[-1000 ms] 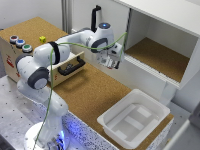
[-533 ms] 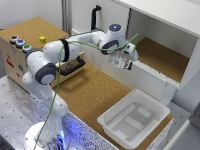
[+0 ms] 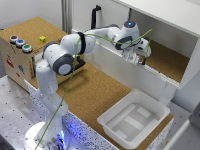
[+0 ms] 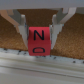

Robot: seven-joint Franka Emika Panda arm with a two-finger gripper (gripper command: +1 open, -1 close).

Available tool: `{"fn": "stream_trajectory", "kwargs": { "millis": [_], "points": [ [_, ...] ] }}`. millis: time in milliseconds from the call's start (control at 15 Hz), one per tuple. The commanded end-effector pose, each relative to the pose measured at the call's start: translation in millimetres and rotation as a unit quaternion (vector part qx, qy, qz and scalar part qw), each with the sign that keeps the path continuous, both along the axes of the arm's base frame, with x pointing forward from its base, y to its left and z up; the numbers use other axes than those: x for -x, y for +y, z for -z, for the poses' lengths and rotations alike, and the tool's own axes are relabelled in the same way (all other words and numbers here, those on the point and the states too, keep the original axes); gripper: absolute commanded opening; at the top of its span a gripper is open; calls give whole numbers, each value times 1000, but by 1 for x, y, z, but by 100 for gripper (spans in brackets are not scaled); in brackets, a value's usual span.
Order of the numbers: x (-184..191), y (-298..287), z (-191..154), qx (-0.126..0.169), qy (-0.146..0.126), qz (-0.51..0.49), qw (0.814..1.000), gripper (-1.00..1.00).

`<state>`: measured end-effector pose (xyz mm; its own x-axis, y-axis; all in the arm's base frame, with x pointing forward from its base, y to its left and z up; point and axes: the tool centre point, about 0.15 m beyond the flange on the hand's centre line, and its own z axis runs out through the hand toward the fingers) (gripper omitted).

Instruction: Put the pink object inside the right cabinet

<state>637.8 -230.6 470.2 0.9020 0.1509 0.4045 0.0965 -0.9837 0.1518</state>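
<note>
A: What is shown nearest to the camera?

B: In the wrist view, the pink object [image 4: 39, 41] is seen clamped between the two fingers [image 4: 21, 31] of the gripper [image 4: 39, 35]. The jaws are closed on its two side faces. The block is held in the air, above a white ledge, with cork floor visible behind it.

A: What has changed, and what is meant by it for the task?

B: Across the last second the gripper [image 3: 137, 56] has been carried from over the open cork table toward the exterior view's right, and it is now placed at the mouth of the right cabinet [image 3: 165, 60], just over its front lip. The carrying step is judged to be nearly done; release has not yet been made, and the block is not yet resting on the cabinet floor.

A: Which way is the block pointed?

B: A dark "N" and "O" are printed on the face turned to the wrist camera, stacked one over the other. The block looks slightly taller than wide there, so its long axis is judged to run roughly along the fingers, downward. In the exterior view the block is too small to be made out.

A: What lies farther off?

B: The cabinet's brown cork floor and plain white walls are seen beyond the gripper, with nothing made out inside
</note>
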Motion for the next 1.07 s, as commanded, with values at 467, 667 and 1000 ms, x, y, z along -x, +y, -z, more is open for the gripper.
{"fn": "stream_trajectory", "kwargs": {
  "millis": [467,667,1000],
  "points": [
    [-77,-23,-7,-94,18,27,995,-100],
    [-79,-14,-7,-90,21,28,995,100],
    [-69,-5,-11,-85,10,31,996,100]
  ]
}}
